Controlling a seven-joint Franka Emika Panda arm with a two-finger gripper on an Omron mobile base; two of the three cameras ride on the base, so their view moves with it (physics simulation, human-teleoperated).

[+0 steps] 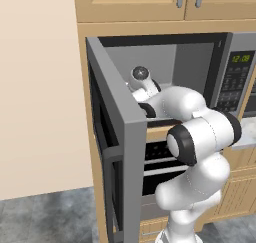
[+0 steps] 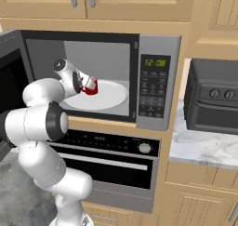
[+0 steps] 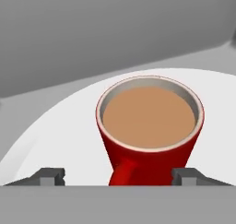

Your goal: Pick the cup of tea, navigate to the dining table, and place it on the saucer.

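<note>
Reaching into the open microwave (image 2: pixel 102 76), the gripper (image 3: pixel 117 176) is seen with jaws apart, one fingertip either side of the cup of tea (image 3: pixel 150 126), not yet clamped. The cup is stood on the microwave's white turntable (image 2: pixel 109 96), left of centre. Pick step judged in hand; closing on the cup's body is called for next.

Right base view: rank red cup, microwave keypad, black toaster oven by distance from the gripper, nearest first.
1. Red cup of tea: right at the gripper, on the white turntable plate inside the microwave.
2. Microwave keypad: to the right, on the microwave's front panel.
3. Black toaster oven: farthest right, on the marble counter.
</note>
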